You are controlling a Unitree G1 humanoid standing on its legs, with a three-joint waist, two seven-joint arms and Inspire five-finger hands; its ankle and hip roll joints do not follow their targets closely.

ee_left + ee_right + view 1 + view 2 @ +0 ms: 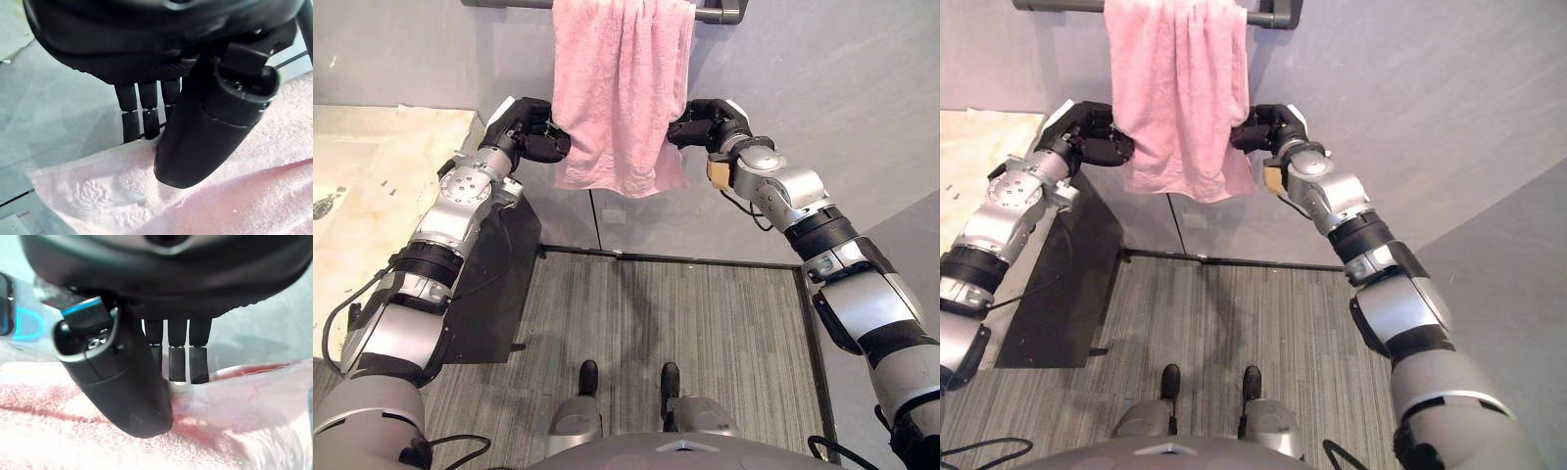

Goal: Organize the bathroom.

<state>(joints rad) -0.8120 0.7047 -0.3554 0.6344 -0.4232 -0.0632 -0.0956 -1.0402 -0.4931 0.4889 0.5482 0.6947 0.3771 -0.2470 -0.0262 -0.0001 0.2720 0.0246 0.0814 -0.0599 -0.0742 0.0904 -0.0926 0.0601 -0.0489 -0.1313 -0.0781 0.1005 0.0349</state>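
Right robot hand [146, 382] pinching pink towel [234, 431]

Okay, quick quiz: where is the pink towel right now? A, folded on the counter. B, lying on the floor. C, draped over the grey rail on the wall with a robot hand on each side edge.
C: the pink towel hangs over the grey rail, with the left hand and right hand pinching its side edges.

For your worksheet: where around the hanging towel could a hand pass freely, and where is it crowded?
Free: the grey wall right of the pink towel, and the carpet floor below its hem. Crowded: both towel edges, pinched by the left hand and right hand, under the rail.
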